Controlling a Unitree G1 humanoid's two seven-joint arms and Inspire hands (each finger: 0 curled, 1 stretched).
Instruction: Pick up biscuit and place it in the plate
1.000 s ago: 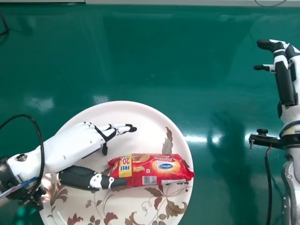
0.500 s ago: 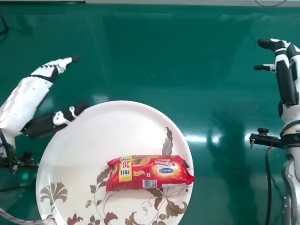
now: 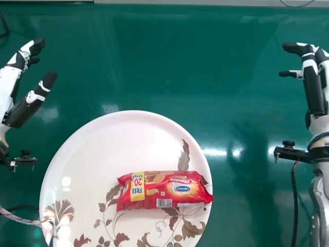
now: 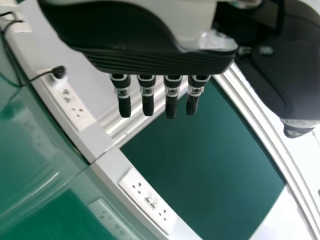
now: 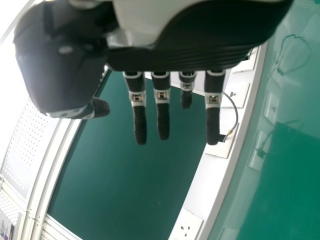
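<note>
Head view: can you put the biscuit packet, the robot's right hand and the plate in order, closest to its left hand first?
1. Plate, on the left hand's side.
2. Biscuit packet, on the plate's right half.
3. Right hand, far right.

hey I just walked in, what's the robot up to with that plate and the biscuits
It looks to be putting a packet of biscuits on the plate, and that much seems done. The red biscuit packet lies on the white plate, toward the robot's right side of it. Nothing is touching the packet now. The left hand is open beyond the plate's left side, and the right hand is open over on the far right.
</note>
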